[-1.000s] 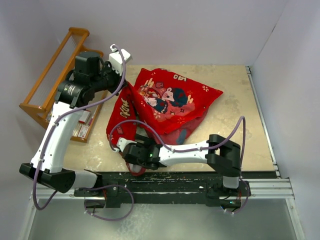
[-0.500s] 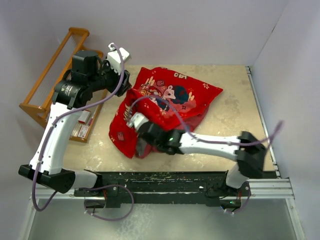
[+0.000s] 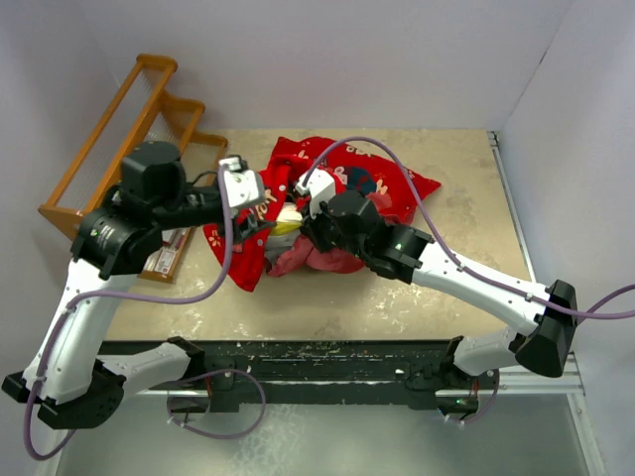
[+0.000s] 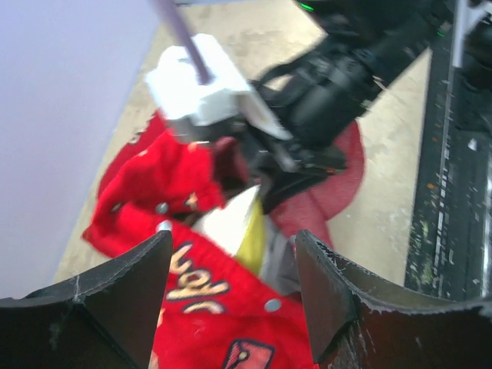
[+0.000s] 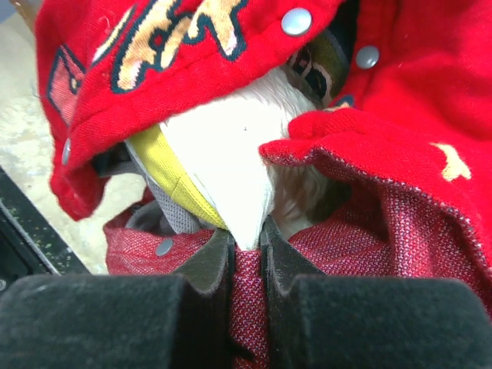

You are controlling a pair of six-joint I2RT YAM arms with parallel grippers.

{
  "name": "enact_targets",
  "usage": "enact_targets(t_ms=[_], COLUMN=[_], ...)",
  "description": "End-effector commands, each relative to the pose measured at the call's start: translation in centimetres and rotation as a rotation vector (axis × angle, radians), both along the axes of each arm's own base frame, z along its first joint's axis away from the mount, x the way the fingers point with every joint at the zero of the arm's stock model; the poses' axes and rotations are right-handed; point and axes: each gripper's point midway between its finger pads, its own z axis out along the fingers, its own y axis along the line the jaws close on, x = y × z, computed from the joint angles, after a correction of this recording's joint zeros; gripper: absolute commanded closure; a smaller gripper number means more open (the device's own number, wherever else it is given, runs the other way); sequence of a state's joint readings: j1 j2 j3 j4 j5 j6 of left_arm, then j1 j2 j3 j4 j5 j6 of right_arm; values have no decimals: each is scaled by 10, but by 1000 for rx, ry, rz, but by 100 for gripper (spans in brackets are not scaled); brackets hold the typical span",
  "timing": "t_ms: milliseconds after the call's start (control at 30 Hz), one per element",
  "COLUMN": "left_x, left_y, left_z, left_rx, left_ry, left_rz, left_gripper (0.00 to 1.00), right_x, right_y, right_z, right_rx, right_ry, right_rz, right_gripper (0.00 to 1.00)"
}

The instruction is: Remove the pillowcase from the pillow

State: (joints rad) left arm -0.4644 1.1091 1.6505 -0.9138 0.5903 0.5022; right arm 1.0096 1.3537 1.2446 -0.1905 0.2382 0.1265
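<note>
The red printed pillowcase (image 3: pixel 382 183) lies crumpled mid-table with its snap-edged opening facing left. A cream pillow (image 3: pixel 288 220) corner with a yellow band pokes out of that opening. My right gripper (image 5: pixel 247 238) is shut on the tip of this pillow (image 5: pixel 223 154) corner, with the darker red lining (image 5: pixel 369 238) just beneath its fingers. The printed flap (image 5: pixel 192 46) hangs over the corner. My left gripper (image 4: pixel 234 246) hovers open over the flap of the pillowcase (image 4: pixel 207 323), close to the pillow (image 4: pixel 231 227) corner, holding nothing. In the top view the two grippers (image 3: pixel 260 223) (image 3: pixel 306 228) nearly meet.
A wooden rack (image 3: pixel 119 129) stands at the back left with a flat box (image 3: pixel 164 253) beside its foot. White walls close in on three sides. The dark rail (image 3: pixel 347 352) runs along the table's near edge.
My right arm swung from the front edge up to the opening and shut on the pillow corner. My left gripper let go of the pillowcase, opened, and moved right and down toward the opening.
</note>
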Motion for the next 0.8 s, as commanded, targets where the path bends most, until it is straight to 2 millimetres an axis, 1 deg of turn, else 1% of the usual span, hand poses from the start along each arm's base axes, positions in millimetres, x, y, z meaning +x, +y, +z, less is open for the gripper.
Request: enact_targets(t_ms=[0,67,133,200,267,333,367,433,467,500,567,667,733,767], left_x=[-13,-23,-27,-19,-4,9,12,16,16,15,14,10,15,21], left_y=[-27,-37,-40,-35,-29,-23,-20,-13,-9,-5,0,1,0,-1], left_z=[-43,-51,-69,-88,-95,-93,-90,-80,-76,-73,-74,-80,-86,-85], left_rx=[118,147,209,270,305,328,340,354,354,353,360,371,378,376], left_ry=[61,66,57,18,-60,-125,-144,-191,-209,-219,-202,-154,-159,-183], left_rz=[-176,-225,-243,-212,-159,-108,-90,-68,-71,-83,-105,-147,-145,-132], left_gripper=[31,29,27,26,25,25,25,25,25,24,24,23,23,23], right_x=[2,7,9,8,6,5,4,0,-2,-4,-8,-12,-14,-16], right_y=[28,28,30,31,33,31,30,24,23,20,17,17,18,18], right_z=[113,116,121,128,132,130,129,130,128,130,132,132,132,132], right_rx=[296,291,305,326,331,324,321,325,325,331,335,337,337,338], right_ry=[-120,-118,-117,-121,-124,-119,-118,-120,-117,-119,-118,-113,-109,-105], right_rz=[84,75,88,114,142,158,163,178,185,194,212,231,246,253], right_gripper=[100,100,100,100,100,100,100,100,100,100,100,100,100,100])
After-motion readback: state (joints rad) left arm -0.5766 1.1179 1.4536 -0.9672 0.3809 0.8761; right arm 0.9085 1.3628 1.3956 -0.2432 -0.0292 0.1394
